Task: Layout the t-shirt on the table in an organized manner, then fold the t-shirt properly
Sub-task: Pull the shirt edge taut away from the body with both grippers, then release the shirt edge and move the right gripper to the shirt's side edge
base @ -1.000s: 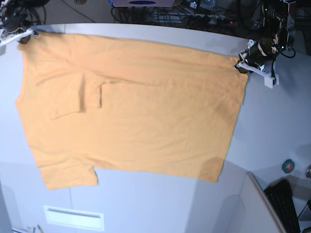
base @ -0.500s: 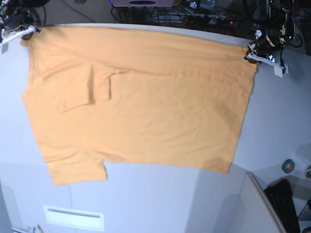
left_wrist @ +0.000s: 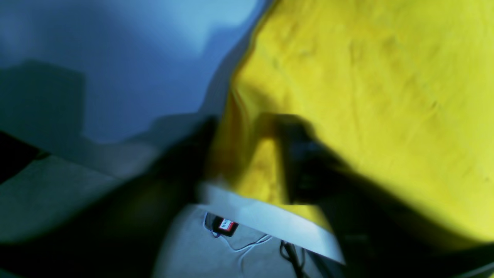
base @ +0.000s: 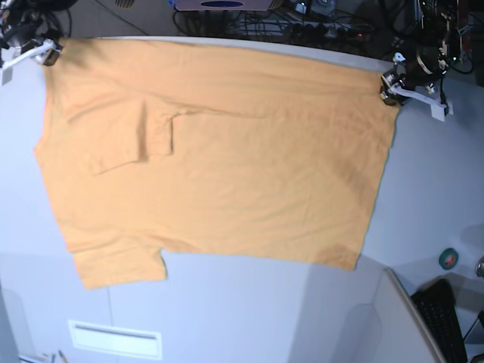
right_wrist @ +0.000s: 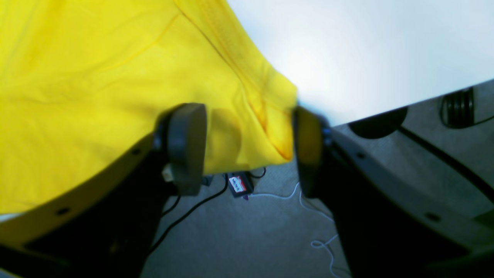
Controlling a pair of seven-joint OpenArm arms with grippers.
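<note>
The light orange t-shirt (base: pixel 227 166) lies spread nearly flat on the pale table (base: pixel 439 189), one sleeve folded over its chest. Its far edge reaches the table's far edge. My right gripper (base: pixel 45 53) is at the shirt's far left corner. In the right wrist view the right gripper (right_wrist: pixel 247 148) is open, and the hemmed corner of the t-shirt (right_wrist: pixel 96 77) hangs loose between its fingers. My left gripper (base: pixel 391 85) is at the far right corner. The left wrist view is blurred, but the left gripper (left_wrist: pixel 243 162) has its fingers apart around the t-shirt (left_wrist: pixel 366 77) corner.
Cables and equipment (base: pixel 302 23) crowd the space beyond the table's far edge. A green tape roll (base: pixel 448 258) and a black keyboard (base: pixel 442 318) sit at the near right. Under the right gripper the floor shows wires and a small device (right_wrist: pixel 239 184).
Both grippers carried the shirt's far corners toward the table's far edge, stretching the cloth flatter. They held those corners before; now their jaws stand apart.
</note>
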